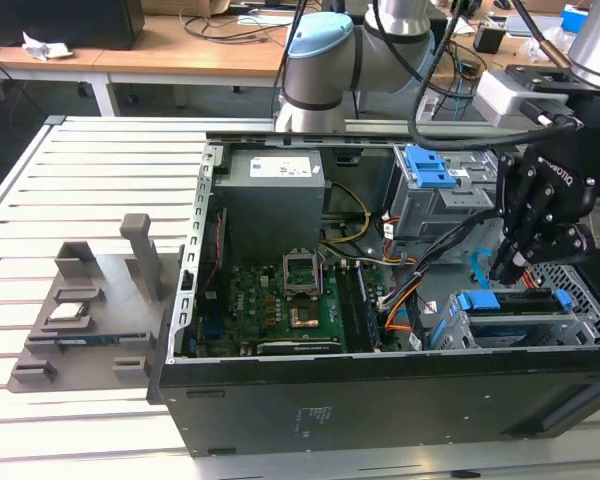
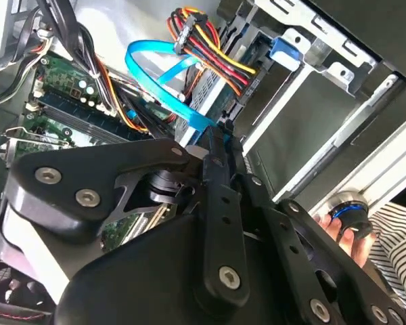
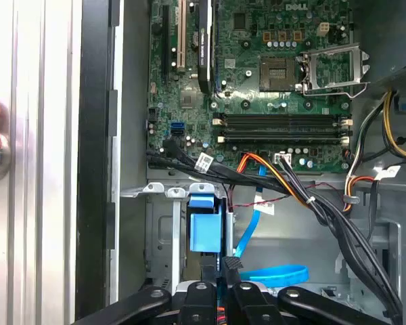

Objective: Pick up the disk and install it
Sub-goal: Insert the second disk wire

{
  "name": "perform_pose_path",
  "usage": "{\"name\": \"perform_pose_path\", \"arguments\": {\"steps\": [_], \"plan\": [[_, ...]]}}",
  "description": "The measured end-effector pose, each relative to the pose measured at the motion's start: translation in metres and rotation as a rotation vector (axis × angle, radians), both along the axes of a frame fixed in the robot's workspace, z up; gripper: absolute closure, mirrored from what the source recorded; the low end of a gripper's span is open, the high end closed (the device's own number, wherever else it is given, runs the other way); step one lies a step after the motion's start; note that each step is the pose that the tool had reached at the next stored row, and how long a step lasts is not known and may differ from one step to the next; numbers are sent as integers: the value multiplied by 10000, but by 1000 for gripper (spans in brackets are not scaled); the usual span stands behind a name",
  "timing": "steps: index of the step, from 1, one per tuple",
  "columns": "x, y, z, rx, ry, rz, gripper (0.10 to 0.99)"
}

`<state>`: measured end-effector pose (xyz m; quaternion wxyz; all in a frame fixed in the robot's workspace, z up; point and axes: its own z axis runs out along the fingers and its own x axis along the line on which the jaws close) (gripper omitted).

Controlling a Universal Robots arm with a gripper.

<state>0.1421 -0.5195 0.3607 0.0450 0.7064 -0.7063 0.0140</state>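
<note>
The disk (image 1: 510,301) lies flat in the lower drive cage at the exterior view's right, inside the open computer case (image 1: 380,400). Its blue carrier frame shows along the cage top, and most of the silver body is hidden. In the first wrist view the blue carrier end (image 3: 204,229) sits in the metal bay. My gripper (image 1: 502,270) points down right above the disk's near end. Its black fingers are shut, with nothing visible between them in both wrist views (image 2: 215,139) (image 3: 227,264).
The motherboard (image 1: 290,300) and grey power supply (image 1: 275,200) fill the case's left half. Bundled cables (image 3: 291,189) and a blue flat cable (image 2: 162,81) run beside the cage. A grey fixture (image 1: 90,310) stands on the slatted table. A person's hand (image 2: 345,223) rests on a button.
</note>
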Motion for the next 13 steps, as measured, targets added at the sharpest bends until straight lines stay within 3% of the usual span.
{"name": "perform_pose_path", "arguments": {"steps": [1, 2, 13], "plan": [[61, -2, -99, 2, 0, 0, 925], [85, -2, -138, 1, 0, 0, 925], [112, -17, -197, 1, 0, 0, 925]]}}
